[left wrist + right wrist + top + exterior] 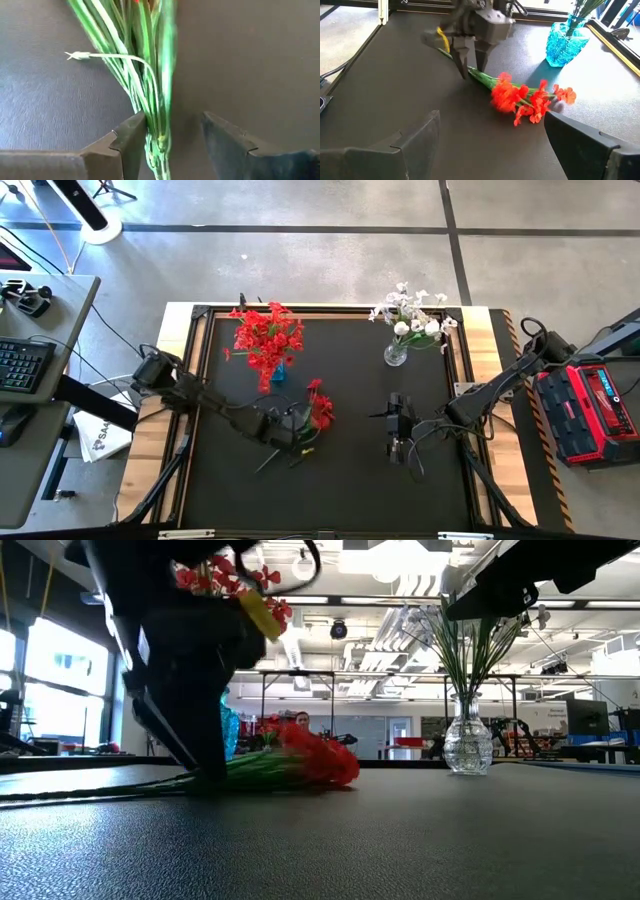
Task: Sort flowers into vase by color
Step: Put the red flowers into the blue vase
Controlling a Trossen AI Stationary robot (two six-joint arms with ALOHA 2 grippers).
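Note:
A red-blossomed sprig [320,411] lies flat on the black mat, its green stems [150,75] pointing toward the near edge. My left gripper [172,122] points down over the stems, open, with a finger on each side of the stem bundle. It also shows in the right wrist view [472,70]. A blue vase [277,374] holds red flowers and a clear vase [396,355] holds white ones. My right gripper [398,442] hovers open to the right of the sprig. My left gripper comes from above, its fingers across the stem bundle near its middle. One finger [132,132] lies right against the stems and the other stands well apart. I cannot tell whether that finger touches. The sprig rests on the mat.
The blue vase [563,42] stands just beyond the sprig's blossoms [530,97], toward the far edge. The clear vase [467,745] is at the far right of the mat. A wooden frame [478,350] borders the mat. Bare mat lies along the near side.

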